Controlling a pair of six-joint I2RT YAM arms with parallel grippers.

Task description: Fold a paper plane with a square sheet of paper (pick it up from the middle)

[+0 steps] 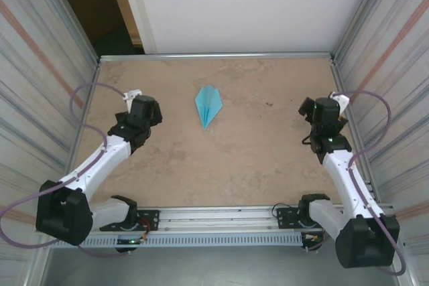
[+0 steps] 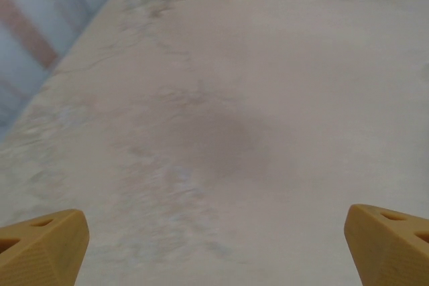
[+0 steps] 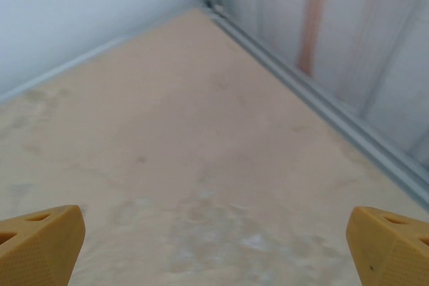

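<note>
- Both the left gripper (image 2: 214, 246) and right gripper (image 3: 214, 246) stand spread apart, empty.
- A careless sweep could crush the finished-looking paper plane (image 1: 208, 105) lying loose between them.

Left fingers (image 2: 41, 246): tips in frame, the rest cropped by bottom and side edges of left wrist view.
Right fingers (image 3: 39, 242): likewise cropped, right wrist view.
Paper plane (image 1: 208, 105): too small for fold detail.
Counter (image 2: 221, 145): near part blurred.
</note>
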